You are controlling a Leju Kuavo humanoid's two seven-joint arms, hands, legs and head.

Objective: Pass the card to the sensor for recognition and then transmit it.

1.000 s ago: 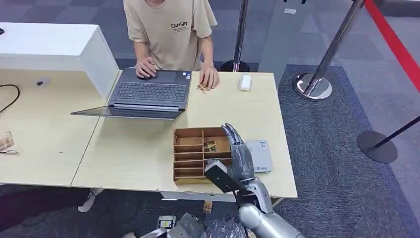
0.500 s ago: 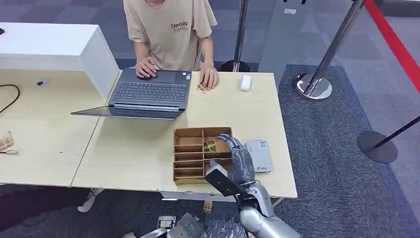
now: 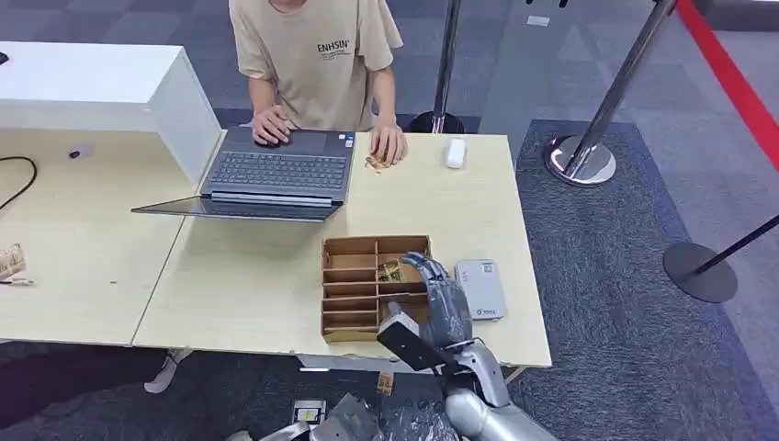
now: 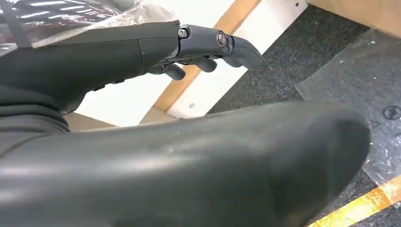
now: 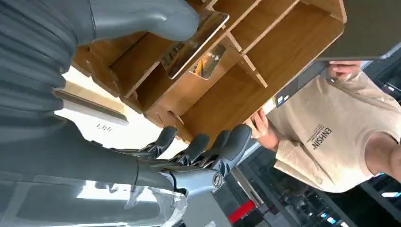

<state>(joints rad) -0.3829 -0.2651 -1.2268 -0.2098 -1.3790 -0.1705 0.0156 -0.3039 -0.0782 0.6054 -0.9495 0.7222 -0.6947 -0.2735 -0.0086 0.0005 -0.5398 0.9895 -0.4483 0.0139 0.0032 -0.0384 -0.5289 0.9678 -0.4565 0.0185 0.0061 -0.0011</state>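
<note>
1. Left robot hand [image 4: 208,45]: hangs below the worktop [image 3: 248,276] edge, fingers loosely extended and holding nothing. It has no part in this step; keep it clear of the worktop.

2. Wooden divider tray [image 3: 349,276]: sits near the front edge of the worktop, with slots at its left and a larger bay at its right. It is light and unsecured, so judge it likely to slide if pushed. Apply no sideways load to its walls.

3. Card [image 3: 392,270]: leans tilted inside the tray's right-hand bay. In the right wrist view its glossy face [image 5: 191,42] rests against a divider.

4. Right robot hand [image 3: 443,299]: positioned over the right side of the tray, not yet gripping. The thumb [image 5: 142,16] lies at the card's upper edge; whether it is touching cannot be confirmed. The fingers [image 5: 227,142] are spread apart from the card, on the far side of the tray wall.

5. Step in hand (judgement): pick up the card. Bring the fingers into the bay behind the card, then pinch it against the thumb across its flat faces. A slick card may slip, so close squarely and lift straight out.

6. Sensor [image 3: 482,289]: the grey flat unit just beside the tray's right wall. Once gripped, the card needs only a short carry to it, face held flat.
</note>
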